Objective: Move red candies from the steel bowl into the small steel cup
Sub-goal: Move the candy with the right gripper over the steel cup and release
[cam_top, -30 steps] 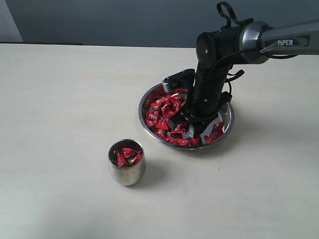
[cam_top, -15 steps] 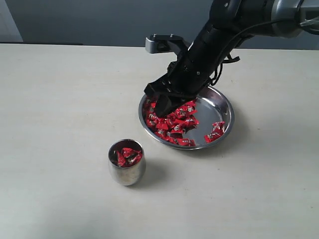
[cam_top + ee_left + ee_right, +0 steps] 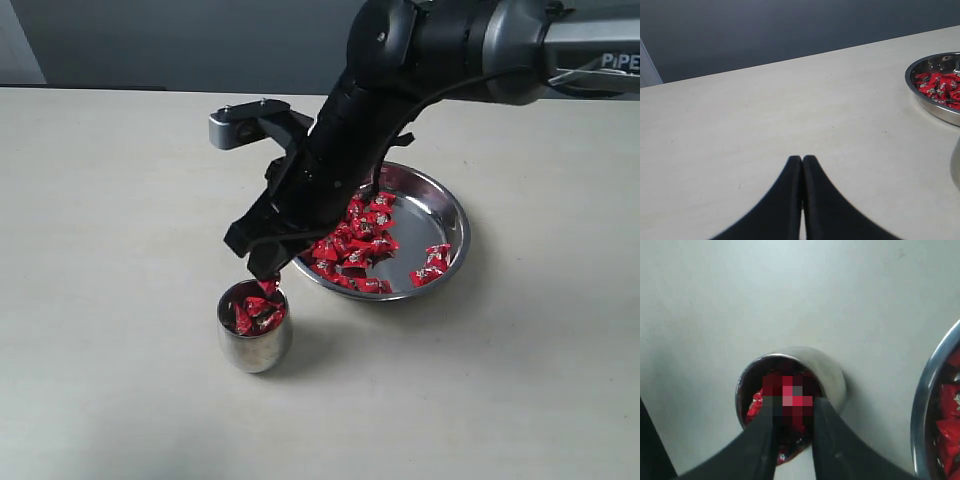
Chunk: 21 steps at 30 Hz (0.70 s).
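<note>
the right gripper (image 3: 266, 268) is half closed, pinching one of the red candies (image 3: 270, 287) between its tips, right above the mouth of the small steel cup (image 3: 256, 348), which holds a few candies. to do this well, centre the tips over the cup, dip slightly, and open only enough to drop the candy without nudging the rim. the steel bowl (image 3: 440, 215) sits just beside the cup. the left gripper (image 3: 802, 158) is closed and empty, apart from the cup.

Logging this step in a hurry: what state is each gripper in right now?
Left gripper: closed, holding nothing.
Right gripper: closed on red candy, above the small steel cup.
</note>
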{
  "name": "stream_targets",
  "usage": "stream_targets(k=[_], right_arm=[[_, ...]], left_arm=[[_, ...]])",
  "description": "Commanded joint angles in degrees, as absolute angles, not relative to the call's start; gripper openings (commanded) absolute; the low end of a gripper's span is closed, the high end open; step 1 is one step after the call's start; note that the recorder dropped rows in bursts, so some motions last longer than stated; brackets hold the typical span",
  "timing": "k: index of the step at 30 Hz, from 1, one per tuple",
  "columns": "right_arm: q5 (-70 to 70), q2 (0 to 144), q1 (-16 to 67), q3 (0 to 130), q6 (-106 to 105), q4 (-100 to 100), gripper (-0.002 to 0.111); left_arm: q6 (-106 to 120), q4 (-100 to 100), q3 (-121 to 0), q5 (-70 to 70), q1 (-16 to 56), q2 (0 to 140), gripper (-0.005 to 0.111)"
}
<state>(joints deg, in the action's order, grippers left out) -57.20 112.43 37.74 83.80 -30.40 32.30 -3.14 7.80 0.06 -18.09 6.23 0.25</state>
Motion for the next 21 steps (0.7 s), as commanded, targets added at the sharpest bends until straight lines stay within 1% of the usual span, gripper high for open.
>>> stream_targets(k=[1,10,17,19,21], right_arm=[[-56.88,113.33,39.56,83.67,-30.84,31.42,0.008],[-56.89,114.37,42.45,83.67,-30.84,30.91,0.008],[-56.15,114.45,42.45,83.67,-30.84,28.58,0.008],[-56.15,114.45,42.45,83.67,-30.84,28.58,0.009],[-55.95,114.45,42.45,83.67,-30.84,28.58,0.013]], left_arm=[[-3.46,7.76,0.00,-17.69,6.66,0.00,0.000],[-3.46,7.76,0.00,-17.69,6.66,0.00,0.000],[-3.46,7.76,0.00,-17.69,6.66,0.00,0.000],[-3.46,7.76,0.00,-17.69,6.66,0.00,0.000],[-3.46,7.76,0.00,-17.69,6.66,0.00,0.000]])
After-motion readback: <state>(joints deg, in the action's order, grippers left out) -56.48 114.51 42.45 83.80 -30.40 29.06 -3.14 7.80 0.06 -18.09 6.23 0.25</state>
